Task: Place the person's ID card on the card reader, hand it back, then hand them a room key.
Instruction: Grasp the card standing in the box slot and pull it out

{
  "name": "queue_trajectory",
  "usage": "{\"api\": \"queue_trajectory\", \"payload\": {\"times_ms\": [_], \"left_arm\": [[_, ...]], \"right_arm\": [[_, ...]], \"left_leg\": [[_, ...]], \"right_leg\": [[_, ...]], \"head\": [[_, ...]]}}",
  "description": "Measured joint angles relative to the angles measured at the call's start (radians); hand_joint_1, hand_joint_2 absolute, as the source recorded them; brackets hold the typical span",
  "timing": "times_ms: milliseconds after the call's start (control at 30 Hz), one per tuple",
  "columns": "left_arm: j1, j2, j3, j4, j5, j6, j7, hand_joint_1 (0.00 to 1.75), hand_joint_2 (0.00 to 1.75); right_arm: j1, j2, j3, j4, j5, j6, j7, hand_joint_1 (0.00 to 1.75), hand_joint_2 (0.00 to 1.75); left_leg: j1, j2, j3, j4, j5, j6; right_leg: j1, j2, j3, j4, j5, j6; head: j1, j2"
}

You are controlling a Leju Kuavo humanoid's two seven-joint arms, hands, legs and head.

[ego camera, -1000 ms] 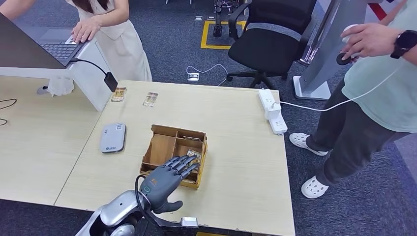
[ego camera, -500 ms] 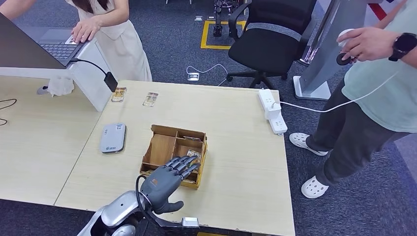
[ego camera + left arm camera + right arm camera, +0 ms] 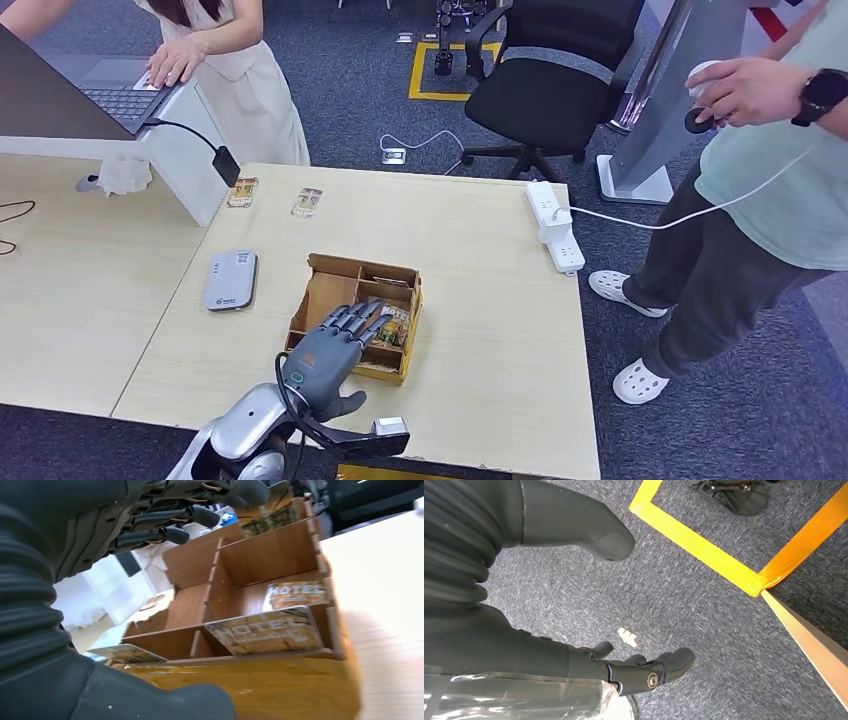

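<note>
- A person (image 3: 215,60) stands at the far left behind the table (image 3: 480,330), one hand on a laptop (image 3: 95,90).
- Two small cards (image 3: 242,192) lie on the table near that person; I cannot tell whether either is the ID card.
- The card reader (image 3: 230,281) sits left of centre with nothing on it (so the scan step looks either done or not begun; the pictures alone do not settle it).
- The left hand (image 3: 335,345) hovers over the near side of the box (image 3: 330,300), fingers (image 3: 200,515) stretched forward and apart, holding nothing.
- The box has several compartments; the left wrist view shows room keys (image 3: 265,630) marked HOTEL lying in the ones nearest the camera.
- My reading: the work is at the room key step, with the hand placed to pick one out; the grasp and the hand-over are both left to do.
- The right hand (image 3: 644,672) hangs over the carpet, fingers loosely curled and empty.
- A second person (image 3: 770,170) stands at the right, off the table's edge, by a power strip (image 3: 553,225).
</note>
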Motion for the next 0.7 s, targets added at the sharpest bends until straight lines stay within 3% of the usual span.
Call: {"api": "queue_trajectory", "payload": {"times_ms": [267,700], "left_arm": [[-0.001,-0.042,0.061,0.013,-0.050,-0.008,0.013,0.00,1.75],[0.014,-0.068,0.074,0.019,-0.072,-0.024,-0.017,0.00,1.75]], "right_arm": [[0.000,0.000,-0.001,-0.001,-0.008,0.009,0.002,0.00,1.75],[0.001,0.000,-0.002,-0.003,-0.018,0.012,0.011,0.00,1.75]], "left_leg": [[0.000,0.000,0.000,0.000,0.000,0.000],[0.000,0.000,0.000,0.000,0.000,0.000]], "right_leg": [[0.000,0.000,0.000,0.000,0.000,0.000],[0.000,0.000,0.000,0.000,0.000,0.000]], "head": [[0.000,0.000],[0.000,0.000]]}}
